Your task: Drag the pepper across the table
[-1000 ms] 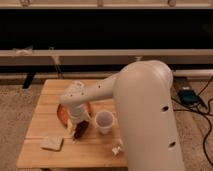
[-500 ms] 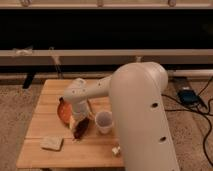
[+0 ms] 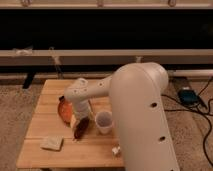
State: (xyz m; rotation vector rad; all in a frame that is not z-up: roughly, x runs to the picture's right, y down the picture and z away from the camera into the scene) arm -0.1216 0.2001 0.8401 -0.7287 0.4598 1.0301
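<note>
The dark red pepper [image 3: 81, 128] lies on the light wooden table [image 3: 42, 122], just in front of the round orange bowl [image 3: 63, 109] and left of a white cup [image 3: 104, 121]. My gripper [image 3: 76, 119] points down from the white wrist [image 3: 78, 95], right over the pepper's upper end and against the bowl's near right rim. The gripper's tip seems to touch the pepper or sit right next to it; I cannot tell which. My big white arm [image 3: 142, 115] hides the table's right side.
A pale flat sponge-like piece [image 3: 51, 144] lies near the table's front left corner. A small white object [image 3: 116, 150] sits near the front edge by the arm. Carpet surrounds the table; cables and a blue device [image 3: 187, 96] lie on the right.
The arm has swung a little to the left. The gripper has shifted slightly; the pepper, bowl, cup and sponge-like piece have not moved.
</note>
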